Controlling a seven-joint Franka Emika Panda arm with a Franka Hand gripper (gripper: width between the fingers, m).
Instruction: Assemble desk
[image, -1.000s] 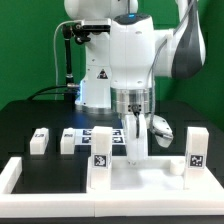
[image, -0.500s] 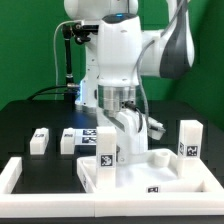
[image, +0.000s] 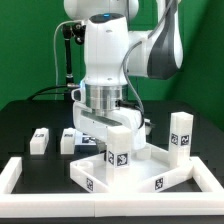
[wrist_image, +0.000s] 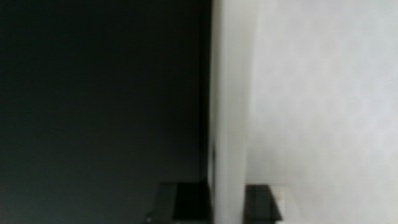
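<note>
The desk top (image: 140, 172), a white tray with a raised rim and tags on its side, lies skewed at the front of the table. Two white legs stand upright on it, one near the middle (image: 118, 148) and one toward the exterior view's right (image: 180, 133). My gripper (image: 97, 135) reaches down behind the middle leg and is shut on the top's rim. In the wrist view the white rim (wrist_image: 231, 110) runs between my two dark fingertips (wrist_image: 187, 203), with my gripper (wrist_image: 222, 205) closed on it. Two loose legs (image: 40, 140) (image: 68, 141) lie on the black table at the left.
The long low white border frame (image: 14, 176) runs along the front and left of the table. The marker board (image: 84, 133) shows partly behind the loose legs. The robot base and cables stand at the back.
My arm has swung toward the exterior view's left, and the desk top with its two upright legs has turned and slid left with it.
</note>
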